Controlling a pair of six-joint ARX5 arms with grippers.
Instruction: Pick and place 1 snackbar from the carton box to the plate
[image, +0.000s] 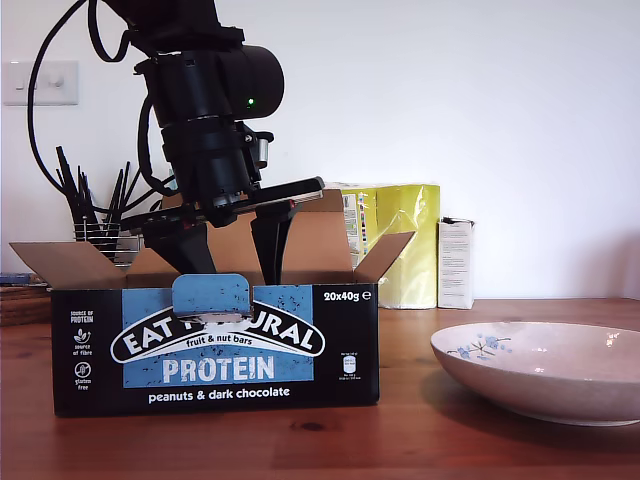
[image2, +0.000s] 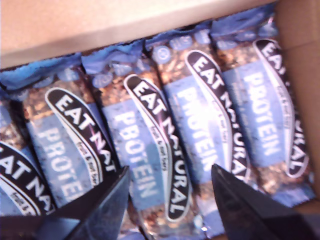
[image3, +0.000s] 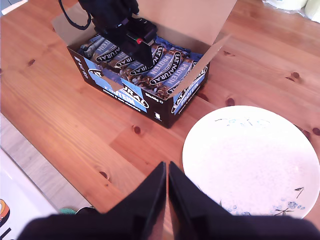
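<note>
First wrist view looks straight down into the wide black cardboard carton box (image2: 150, 25), where small flat snackbars in blue and dark wrappers lie packed side by side in a row. My first claw (image2: 167, 192) hangs spread wide just above them, and between its two dark fingers (image2: 107, 202) lies one snackbar (image2: 150, 150) with white "EAT NATURAL" lettering. The fingers hold nothing — whether their tips touch the wrappers I cannot tell.

Seen from the exterior view, the same claw (image: 232, 258) reaches down from a black arm into the open top of the carton box (image: 215, 340), its fingers dipping behind the front wall between the plain brown flaps. The box stands on the brown wooden worktop (image: 420, 440) toward the exterior view's left; the wide shallow whitish-pink speckled plate (image: 545, 372), with a blue flower sprig inside, rests near it on the exterior view's right, apart from the box and with nothing on it. Behind, by the wall, stand a yellow-green packet (image: 405, 245) and a narrow white carton (image: 456, 262).

Second wrist view shows my second claw (image3: 166, 192) pressed together — fingers meeting, nothing between them — held high above the worktop (image3: 75, 125), between the box (image3: 150, 100) and the plate (image3: 255, 160).
</note>
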